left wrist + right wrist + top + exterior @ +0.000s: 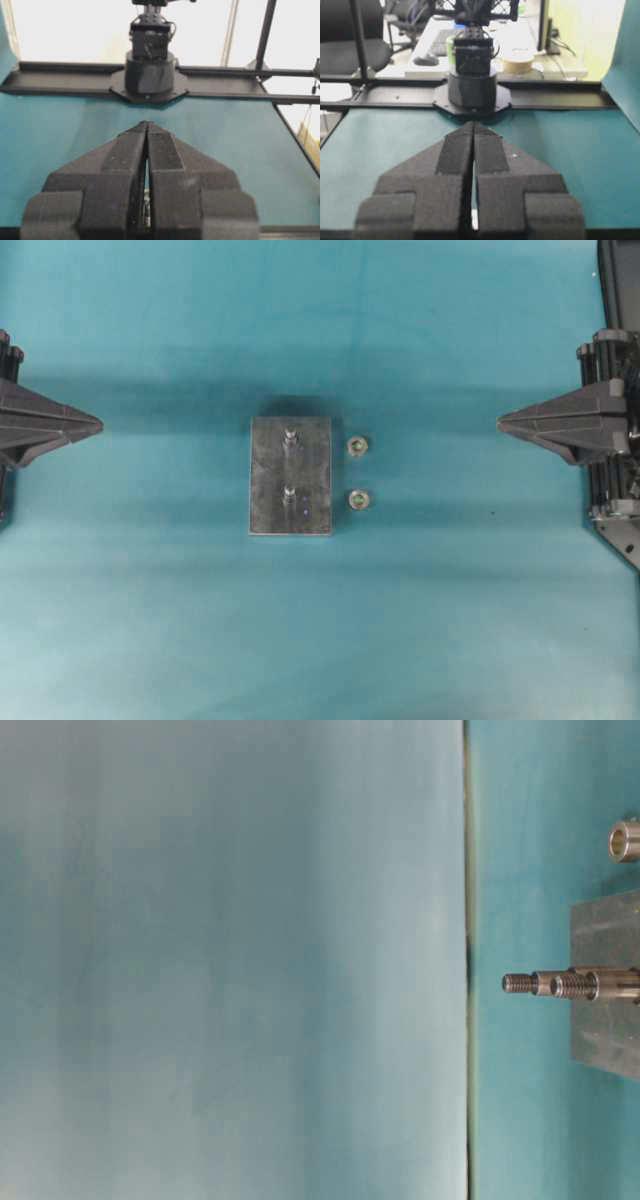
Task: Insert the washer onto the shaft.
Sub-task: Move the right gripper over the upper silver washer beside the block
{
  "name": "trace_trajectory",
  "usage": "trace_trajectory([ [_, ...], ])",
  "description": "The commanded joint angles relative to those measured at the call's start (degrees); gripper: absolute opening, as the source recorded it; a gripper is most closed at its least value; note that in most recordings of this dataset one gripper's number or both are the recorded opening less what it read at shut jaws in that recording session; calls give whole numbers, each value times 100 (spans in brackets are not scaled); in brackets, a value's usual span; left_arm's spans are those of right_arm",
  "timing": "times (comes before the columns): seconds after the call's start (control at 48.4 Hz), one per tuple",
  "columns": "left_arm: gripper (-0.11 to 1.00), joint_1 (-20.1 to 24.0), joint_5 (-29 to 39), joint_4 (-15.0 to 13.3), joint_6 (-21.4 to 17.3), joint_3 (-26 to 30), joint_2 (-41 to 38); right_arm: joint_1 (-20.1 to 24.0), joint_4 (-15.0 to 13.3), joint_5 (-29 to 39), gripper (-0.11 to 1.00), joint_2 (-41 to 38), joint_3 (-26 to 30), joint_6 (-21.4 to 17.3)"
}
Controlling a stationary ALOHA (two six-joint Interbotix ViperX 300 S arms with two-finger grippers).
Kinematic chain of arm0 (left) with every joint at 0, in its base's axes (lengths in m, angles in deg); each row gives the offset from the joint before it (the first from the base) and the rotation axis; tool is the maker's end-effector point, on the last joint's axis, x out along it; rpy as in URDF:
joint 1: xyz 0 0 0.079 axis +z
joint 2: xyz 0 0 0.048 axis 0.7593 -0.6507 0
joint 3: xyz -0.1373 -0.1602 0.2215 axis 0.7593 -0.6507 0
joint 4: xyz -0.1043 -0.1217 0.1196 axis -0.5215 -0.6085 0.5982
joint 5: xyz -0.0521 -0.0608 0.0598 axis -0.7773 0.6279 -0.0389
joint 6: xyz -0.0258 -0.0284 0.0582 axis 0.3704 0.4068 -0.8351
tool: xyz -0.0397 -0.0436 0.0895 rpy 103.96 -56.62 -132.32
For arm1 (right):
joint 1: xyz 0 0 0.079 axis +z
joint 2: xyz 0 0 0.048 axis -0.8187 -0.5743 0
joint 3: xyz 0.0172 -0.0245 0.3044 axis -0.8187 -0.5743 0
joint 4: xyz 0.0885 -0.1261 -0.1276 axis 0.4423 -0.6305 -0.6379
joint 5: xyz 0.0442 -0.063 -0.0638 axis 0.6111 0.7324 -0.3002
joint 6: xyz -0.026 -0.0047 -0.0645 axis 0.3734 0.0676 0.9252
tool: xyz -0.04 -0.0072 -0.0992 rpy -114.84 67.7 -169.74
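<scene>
While both claws are pressed shut on nothing, the left gripper [95, 425] is parked at the left edge of the table [450, 620] and the right gripper [503, 422] at the right edge, each well apart from the parts. In the wrist views the pads [131, 150] are seen tip to tip, with no gap and nothing held. Between them, at mid-table, a metal block [265, 480] is set, with a far shaft [289, 436] and a near shaft [288, 494] standing upright on it. Just right of the block, two washers lie flat on the cloth: a far washer [357, 447] and a near washer [360, 501]. No washer has yet been seated. A flat, small ring is judged hard to pinch; it could be skidded along the cloth or flipped by closing pads. A tilted hold could jam the bore on the threaded tip, and a low approach could knock the block.
</scene>
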Motion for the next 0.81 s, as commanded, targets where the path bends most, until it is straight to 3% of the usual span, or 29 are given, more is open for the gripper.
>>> trace_trajectory([
  [0.0,0,-123,88,53,97,220,-105,-26,35,-35,1,-9,79,-132],
  [0.083,0,-123,352,53,97,387,-211,-97,457,439,1,-9,193,-193],
  [0.165,0,-114,932,62,70,615,-316,-264,694,1415,1,-35,404,-229],
  [0.31,0,-123,2048,79,9,976,-589,-677,703,3375,1,-299,1020,-246],
  [0.393,0,-114,2470,97,-62,1099,-773,-870,703,4140,1,-606,1433,-246],
  [0.599,0,-114,2883,97,-132,1204,-1099,-1099,703,5370,1,-1978,2426,-237],
  [0.785,0,-123,3173,97,-132,1310,-1274,-1204,703,5897,1,-3190,3129,-237],
])
